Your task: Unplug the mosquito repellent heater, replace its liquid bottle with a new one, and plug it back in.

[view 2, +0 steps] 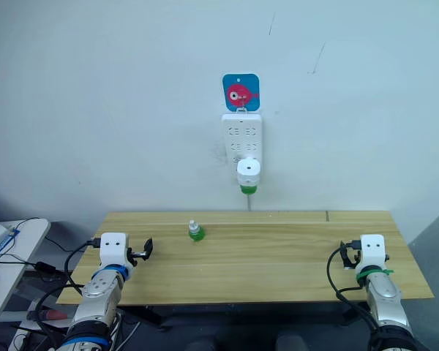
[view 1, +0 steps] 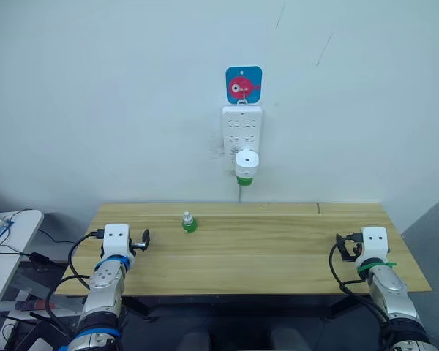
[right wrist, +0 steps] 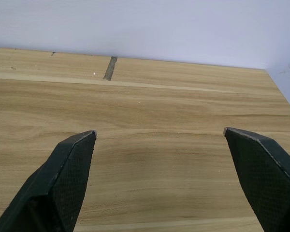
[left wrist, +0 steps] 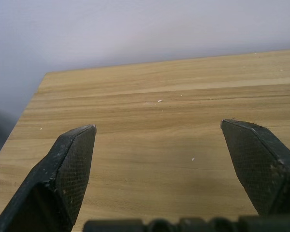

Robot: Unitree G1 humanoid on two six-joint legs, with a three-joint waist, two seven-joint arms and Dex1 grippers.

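Behind both tools rises a plain pale wall (view 1: pixel 95 95), and on it, well beyond their reach as they sit, hangs a white power strip (view 1: pixel 242 130) under a blue card with a pink fish (view 1: pixel 244 84). Below that runs the wooden counter (view 1: pixel 278 248), pale planks with a dark seam toward the far right corner, bare except for small things. Off past the left tool stands a second white table edge (view 1: pixel 4 234) with loose cables.

The mosquito repellent heater (view 1: pixel 246 162) is plugged into the strip's lower part, ahead of and above both tools, with its green bottle (view 1: pixel 245 180) hanging beneath. It looks light, hard and smooth, so likely slippery; the rounded white body seems the safest place to pinch, pulling straight out from the wall. The bottle below probably unscrews and may be brittle.

A spare bottle (view 1: pixel 189 222) with green base and white cap stands upright on the counter, ahead and to the right of the left tool (view 1: pixel 140 240). That tool is spread wide and holds nothing. The right tool (view 1: pixel 344 248) is likewise wide apart and empty.
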